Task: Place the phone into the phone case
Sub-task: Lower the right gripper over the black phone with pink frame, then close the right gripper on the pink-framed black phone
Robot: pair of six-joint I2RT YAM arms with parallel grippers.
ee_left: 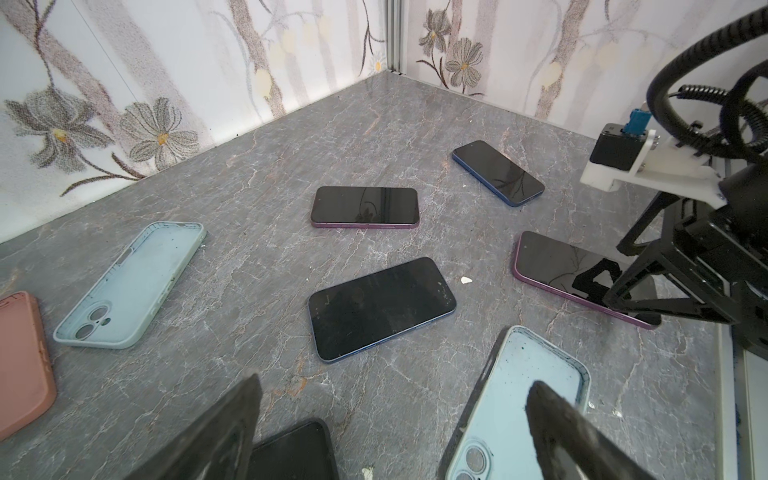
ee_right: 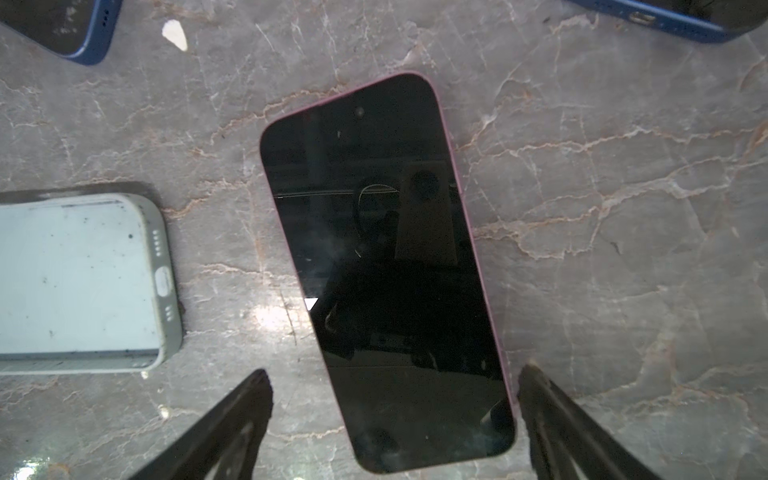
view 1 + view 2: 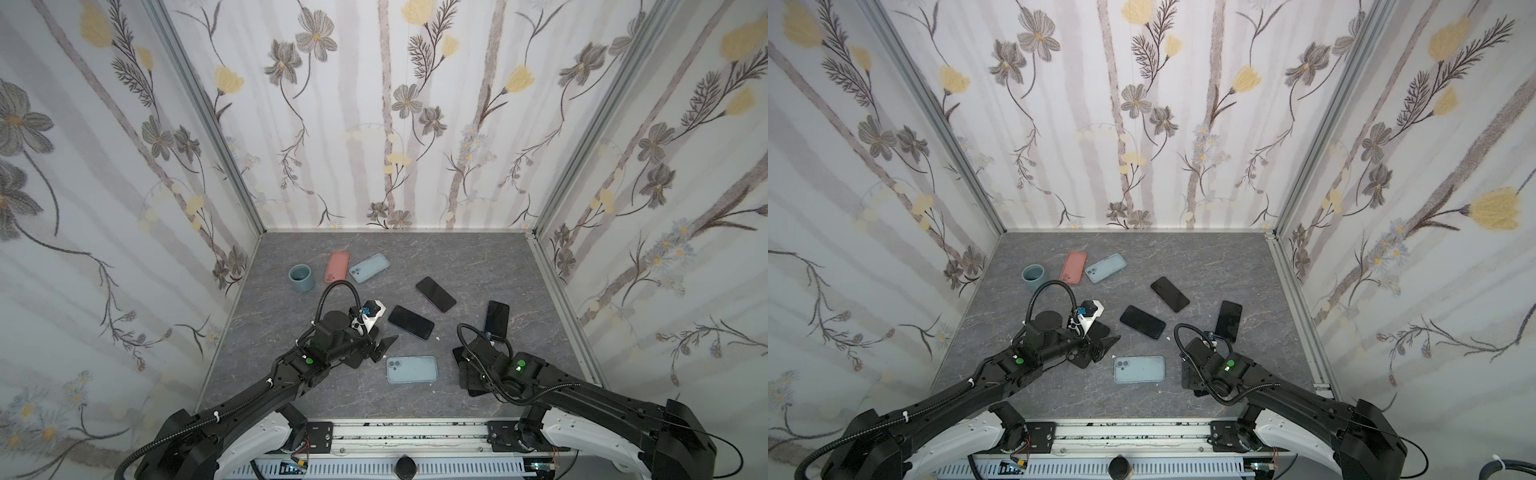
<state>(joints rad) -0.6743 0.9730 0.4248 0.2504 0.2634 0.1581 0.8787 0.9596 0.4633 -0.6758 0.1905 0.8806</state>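
Note:
A purple-edged phone (image 2: pixel 386 257) lies screen up on the grey marbled floor. My right gripper (image 2: pixel 392 386) is open above its near end, one finger on each side; a clear gap shows at one finger, while the other finger sits close to the phone's edge. In a top view this gripper (image 3: pixel 462 372) covers most of that phone. An empty light-blue phone case (image 3: pixel 411 369) lies just left of it, inside up. My left gripper (image 1: pixel 392 395) is open, with one fingertip (image 1: pixel 540 399) over that case (image 1: pixel 519 365). It holds nothing.
Three more dark phones (image 3: pixel 410 322) (image 3: pixel 435 294) (image 3: pixel 496 319) lie mid-floor. A second light-blue case (image 3: pixel 369 268), a pink case (image 3: pixel 337 266) and a grey-blue cup (image 3: pixel 301 278) sit at the back left. A black case (image 1: pixel 291 453) lies under my left gripper. Walls enclose three sides.

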